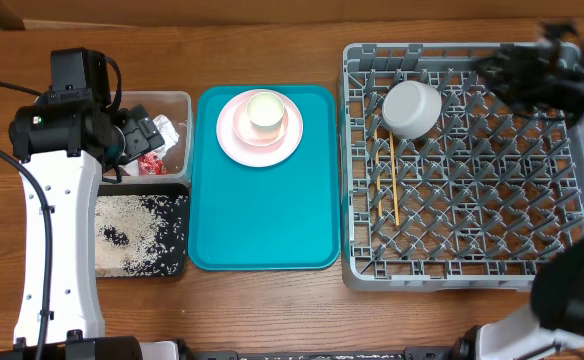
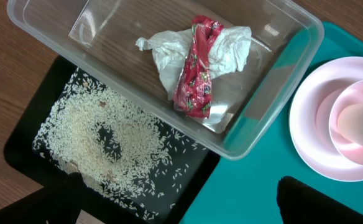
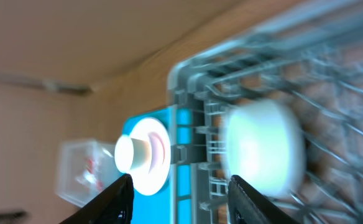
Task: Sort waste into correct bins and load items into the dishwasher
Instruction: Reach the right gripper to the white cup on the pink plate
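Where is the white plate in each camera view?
Overhead: plate upper centre, on the teal tray.
Left wrist: right edge, partly cut off.
Right wrist: lower left, blurred.
Shared landmark: the teal tray under it.

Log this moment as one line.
left gripper open; right gripper open; napkin, wrapper in tub; rice in black tray; plate, dish, cup on teal tray; bowl, chopsticks in rack

Right wrist view motion-blurred, bowl (image 3: 262, 146) smeared; plate (image 2: 303, 118) cut by right edge
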Motion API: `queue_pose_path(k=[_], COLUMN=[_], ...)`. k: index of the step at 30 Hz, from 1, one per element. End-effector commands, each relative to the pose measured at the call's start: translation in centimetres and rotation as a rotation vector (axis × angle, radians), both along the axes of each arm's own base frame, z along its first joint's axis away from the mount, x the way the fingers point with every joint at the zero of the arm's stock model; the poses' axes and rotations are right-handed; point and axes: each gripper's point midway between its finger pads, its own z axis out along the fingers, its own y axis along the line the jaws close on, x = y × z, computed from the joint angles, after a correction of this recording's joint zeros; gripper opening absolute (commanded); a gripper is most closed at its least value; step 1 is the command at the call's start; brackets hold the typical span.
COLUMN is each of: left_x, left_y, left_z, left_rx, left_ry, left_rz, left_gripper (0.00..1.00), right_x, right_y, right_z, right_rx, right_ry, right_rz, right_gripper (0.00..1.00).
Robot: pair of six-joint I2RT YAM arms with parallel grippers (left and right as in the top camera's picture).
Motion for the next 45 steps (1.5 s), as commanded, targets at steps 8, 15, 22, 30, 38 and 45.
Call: queue_pose_path(k=[8, 15, 22, 30, 38, 45], left_x=[0.0, 0.0, 0.0, 0.1, 0.1, 0.1], left_y=[0.3, 0.2, 0.2, 0.1, 0.1, 0.1], left_z=[0.7, 0.7, 0.7, 0.7, 0.7, 0.7], left_rx=[0.015, 0.015, 0.015, 0.015, 0.015, 0.015], left_ry=[-0.018, -0.018, -0.018, -0.018, -0.018, -0.018], left_rz=[-0.004, -0.005, -0.005, -0.008, -0.008, -0.008], left_gripper=[1.0, 1.0, 1.0, 1.0, 1.0, 1.0], right_x=[-1.9, -2.3, -1.6, -0.8, -1.1, -2.2], right_y=[20.3, 29.1, 33.1, 33.8, 33.6, 35.2], right_z=[-2.6, -6.9, -11.1, -14.5, -15.0, -15.1], right_rx=[-0.618, -0.756, -0.699, -0.706, -0.716, -0.646], right_ry=[-0.216, -0.342, -0.362, -0.343, -0.322, -0.34], right_rz=[0.254, 0.357, 0.428, 0.44, 0.451, 0.55], right_gripper=[0.57, 0.63, 0.64, 0.63, 0.5, 0.51])
